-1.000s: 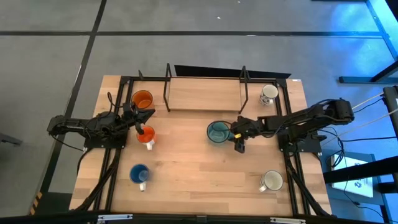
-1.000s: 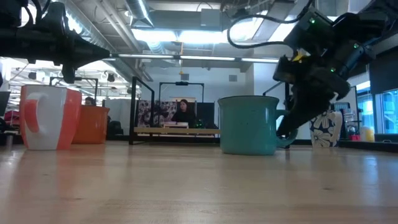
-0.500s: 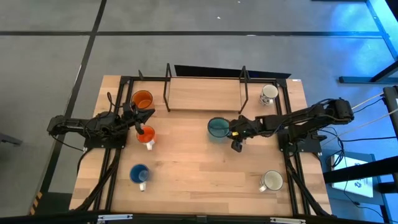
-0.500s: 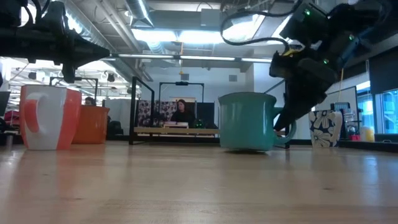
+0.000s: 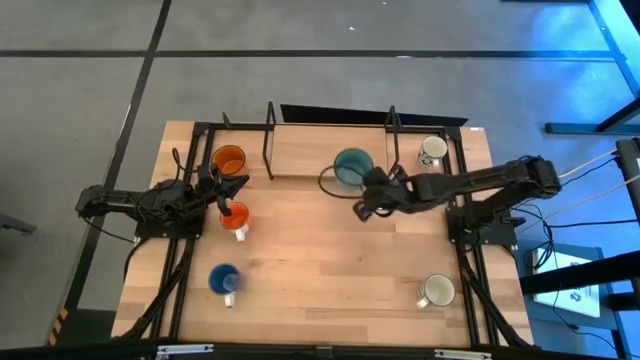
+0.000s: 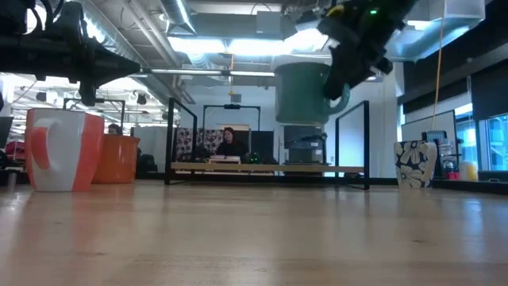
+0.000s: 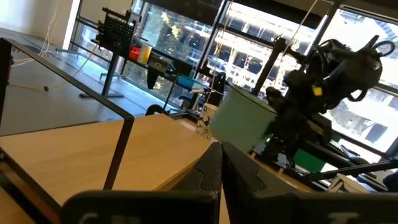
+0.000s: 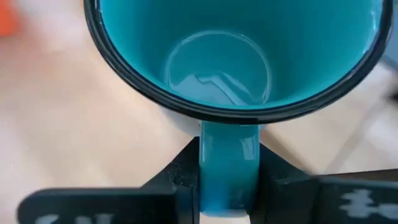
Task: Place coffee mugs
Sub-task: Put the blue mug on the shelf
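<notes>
My right gripper (image 5: 369,186) is shut on the teal mug (image 5: 352,165), which hangs in the air beside the black wire rack's (image 5: 268,150) right upright; the low view shows the mug (image 6: 303,93) high above the table. My left gripper (image 5: 226,196) is shut and touches nothing. It hovers between the large orange mug (image 5: 229,160) and the small orange-and-white mug (image 5: 238,218), both standing on their bases. The blue mug (image 5: 224,279), a cream mug (image 5: 437,290) and a patterned white mug (image 5: 432,150) also stand on the table. My right gripper pinches the teal mug's handle (image 8: 227,163) between its two fingers (image 8: 178,176), one on each flat side of the loop. It comes slanting down from the table's right side. The mug is lifted clear, roughly upright, mouth up.
The wire rack stands on the far half of the table, with a wooden board (image 5: 325,152) between its uprights. The patterned white mug (image 6: 414,164) stands at the far right. Bare wood lies in the middle of the table. A person (image 6: 233,143) sits in the room behind.
My right gripper has lifted the teal mug off the table's middle and carried it up and toward the far edge, a little to the left, up to the rack. The mug has stayed roughly upright in the hold.
</notes>
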Tool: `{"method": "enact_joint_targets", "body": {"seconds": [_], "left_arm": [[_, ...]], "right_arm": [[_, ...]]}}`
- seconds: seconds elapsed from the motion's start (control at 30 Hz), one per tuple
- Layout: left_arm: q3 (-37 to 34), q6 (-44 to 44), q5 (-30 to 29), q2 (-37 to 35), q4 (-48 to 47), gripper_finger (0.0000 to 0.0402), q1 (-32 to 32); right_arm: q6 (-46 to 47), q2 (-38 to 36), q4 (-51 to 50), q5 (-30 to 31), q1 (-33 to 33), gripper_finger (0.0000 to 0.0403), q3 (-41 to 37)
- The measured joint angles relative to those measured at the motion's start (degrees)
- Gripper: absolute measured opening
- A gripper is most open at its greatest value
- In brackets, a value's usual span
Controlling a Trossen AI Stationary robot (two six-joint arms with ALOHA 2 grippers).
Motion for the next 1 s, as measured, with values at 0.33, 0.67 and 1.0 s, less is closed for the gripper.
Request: {"method": "enact_joint_targets", "body": {"seconds": [0.33,0.67,1.0], "left_arm": [[0.0,0.0,0.0,0.0,1.1,0.0,0.0],[0.0,0.0,0.0,0.0,1.1,0.0,0.0],[0.0,0.1,-0.1,0.0,1.1,0.0,0.0]], "right_arm": [[6.7,13.8,-8.6,4.4,-8.4,0.0064,14.7],[9.2,16.6,-2.6,4.7,-19.6,0.0064,14.9],[12.8,16.6,-2.5,3.6,-25.6,0.0064,15.0]]}}
